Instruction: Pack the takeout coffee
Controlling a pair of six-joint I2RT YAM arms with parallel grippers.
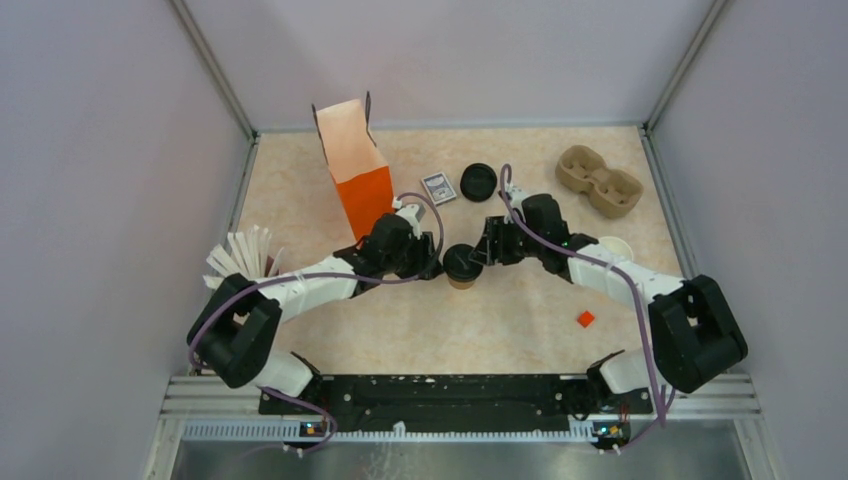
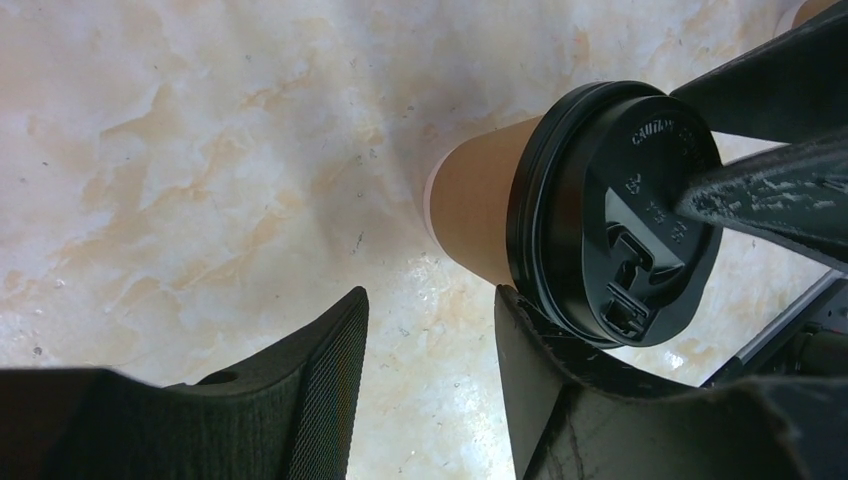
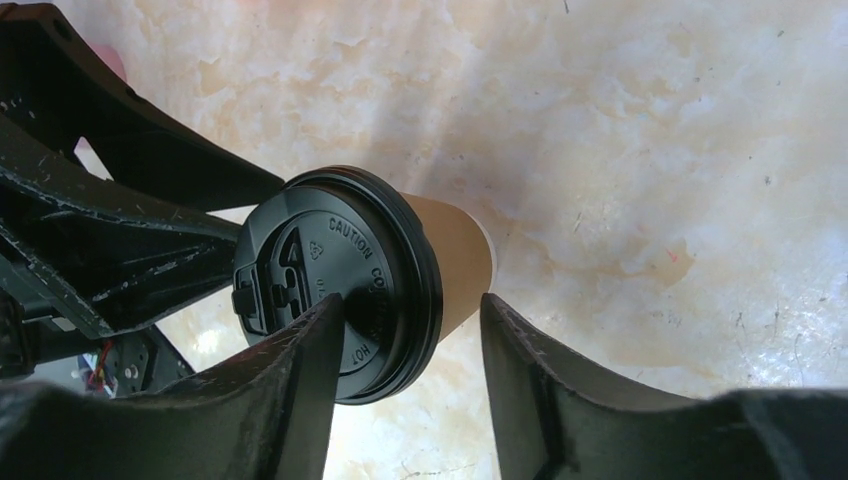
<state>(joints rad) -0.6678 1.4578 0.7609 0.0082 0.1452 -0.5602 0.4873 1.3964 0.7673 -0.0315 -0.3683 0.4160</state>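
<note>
Seating the black lid [image 2: 615, 210] is judged the step in hand. The takeout coffee [image 1: 461, 267] stands on the table [image 1: 500, 330] between both hands. The right hand [image 3: 412, 305] is spread, one finger laid on the lid. The left hand [image 2: 430, 320] is spread alongside, gripping nothing. Pressure should be applied evenly, so that tipping is avoided.

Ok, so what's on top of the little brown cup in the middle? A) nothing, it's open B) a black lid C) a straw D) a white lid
B: a black lid sits on the paper cup, as both wrist views show.
</note>
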